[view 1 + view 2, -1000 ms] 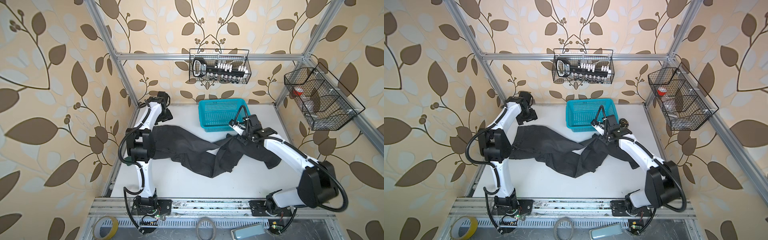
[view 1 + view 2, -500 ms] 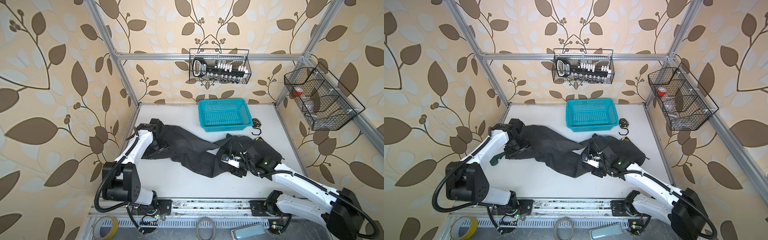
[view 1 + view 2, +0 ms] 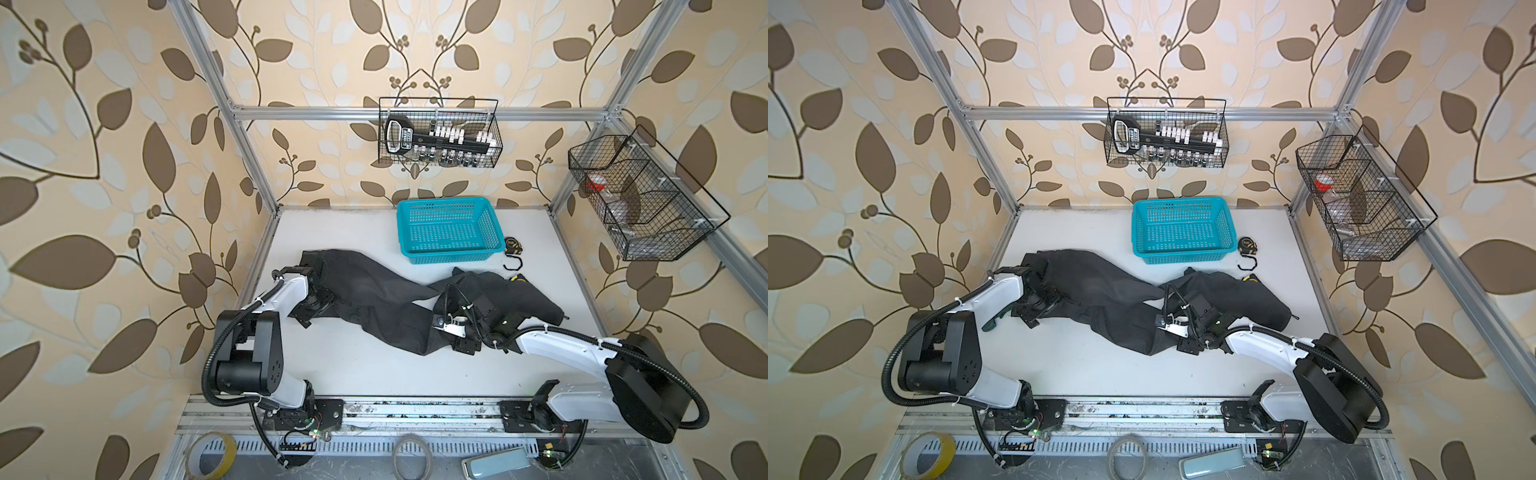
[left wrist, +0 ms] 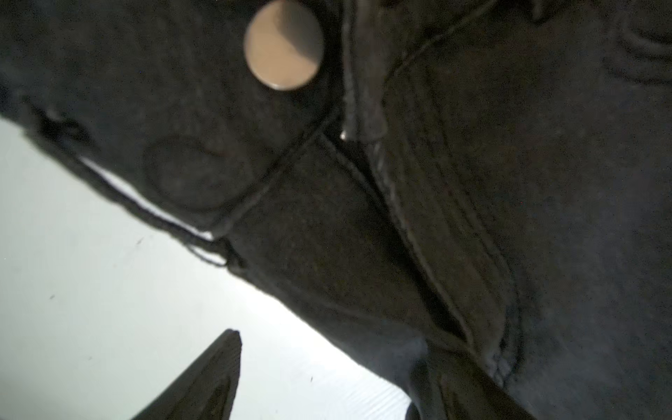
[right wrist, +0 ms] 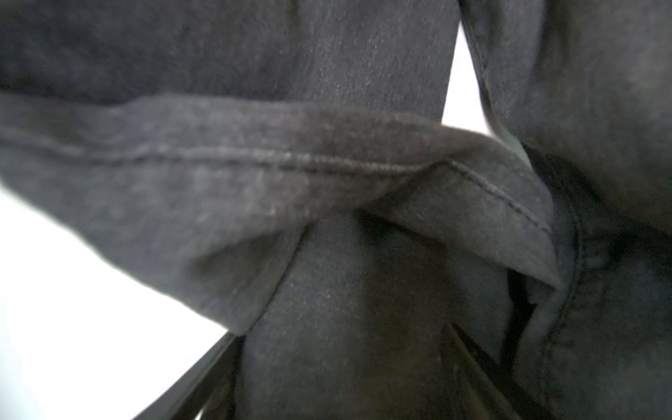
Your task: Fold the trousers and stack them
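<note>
Left wrist view: waist end of the trousers [image 4: 472,182] close up, one metal button [image 4: 283,43] beside the fly seam. One finger [image 4: 218,371] shows over bare worktop [image 4: 91,291] and its partner is at the cloth edge. The jaws stand apart with nothing pinched.

In both top views the left gripper [image 3: 309,311] sits at that waist end, near the worktop's left edge. From there the trousers sprawl rightward across the middle, twisted. Their right end is bunched and doubled over toward the right edge.

The right gripper [image 3: 453,332] is low on the near side of the bunch. Right wrist view: a stitched hem [image 5: 363,167] lies between two spread fingers [image 5: 189,382], not nipped as far as visible.

Handling, my judgement: denim-like, soft and limp, moderately heavy, grippy rather than slick. It will sag and drag but not break. Best holds are the waistband corners and the hems, where the layers are thick and seamed.

Count:
- trousers: one pair
- grippers: two
- turquoise basket [image 3: 444,204]: one, at the far edge
- tape measure [image 3: 512,246]: one, just right of the basket
</note>
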Tool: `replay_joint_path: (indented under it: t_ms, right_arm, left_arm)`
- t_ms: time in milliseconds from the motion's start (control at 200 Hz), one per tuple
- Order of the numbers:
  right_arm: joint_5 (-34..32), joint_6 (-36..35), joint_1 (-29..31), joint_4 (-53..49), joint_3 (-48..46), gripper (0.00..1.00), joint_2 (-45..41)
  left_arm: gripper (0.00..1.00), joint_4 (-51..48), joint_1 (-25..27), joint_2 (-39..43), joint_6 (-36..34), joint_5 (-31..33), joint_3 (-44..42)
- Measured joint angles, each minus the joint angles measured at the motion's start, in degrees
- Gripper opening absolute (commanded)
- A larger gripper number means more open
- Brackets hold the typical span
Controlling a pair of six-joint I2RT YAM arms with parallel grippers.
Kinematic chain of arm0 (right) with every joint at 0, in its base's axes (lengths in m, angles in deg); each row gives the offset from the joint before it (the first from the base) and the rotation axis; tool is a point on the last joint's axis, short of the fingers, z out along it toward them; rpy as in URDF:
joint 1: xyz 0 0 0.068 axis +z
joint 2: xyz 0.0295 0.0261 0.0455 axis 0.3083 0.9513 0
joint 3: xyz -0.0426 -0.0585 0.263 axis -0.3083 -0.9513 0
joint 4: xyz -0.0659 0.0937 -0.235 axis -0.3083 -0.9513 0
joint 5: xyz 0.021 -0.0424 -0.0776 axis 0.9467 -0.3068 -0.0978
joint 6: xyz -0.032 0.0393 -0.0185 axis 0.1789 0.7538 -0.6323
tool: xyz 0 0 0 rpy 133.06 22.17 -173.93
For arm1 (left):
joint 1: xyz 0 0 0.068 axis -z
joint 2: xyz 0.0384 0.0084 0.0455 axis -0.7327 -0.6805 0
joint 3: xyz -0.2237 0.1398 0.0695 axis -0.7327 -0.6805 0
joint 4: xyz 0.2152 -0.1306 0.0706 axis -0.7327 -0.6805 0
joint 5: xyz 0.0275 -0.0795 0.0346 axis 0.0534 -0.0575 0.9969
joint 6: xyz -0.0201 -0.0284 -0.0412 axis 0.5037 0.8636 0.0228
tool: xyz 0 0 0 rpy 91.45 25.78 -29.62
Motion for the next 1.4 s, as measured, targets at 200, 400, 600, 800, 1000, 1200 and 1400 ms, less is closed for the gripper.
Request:
replay_joint_path:
  t_ms: [200,400,600,800,1000,1200,1400]
  right_arm:
    - [1.44,0.48,-0.96,2.12,0.61,0.28,3.69]
    - [3.65,3.37,-2.34,-0.57,2.97,0.0,3.23]
    - [7.04,7.19,-3.39,-8.07,6.03,0.0,-6.36]
    - [11.87,9.55,-4.72,-20.35,12.55,0.0,-16.35]
    - [18.4,11.08,-5.57,-35.58,23.45,0.02,-19.19]
    - [21.57,9.86,-8.39,-39.56,26.36,0.07,-14.97]
    - [24.02,9.64,-12.66,-33.35,23.34,0.08,-3.72]
  left_arm:
    - [0.4,5.95,0.02,-3.04,0.72,-0.7,-1.11]
    - [0.0,5.42,0.0,-3.08,-1.62,0.13,0.79]
    - [0.0,-2.1,0.0,-3.08,-6.03,1.73,9.01]
    - [0.0,-12.76,0.0,-2.19,-10.97,2.64,19.82]
    - [0.01,-22.71,0.0,0.04,-15.61,3.1,27.34]
    - [0.06,-25.2,0.0,-1.92,-18.67,2.64,30.42]
    - [0.13,-22.47,0.0,-12.83,-20.72,2.01,32.48]
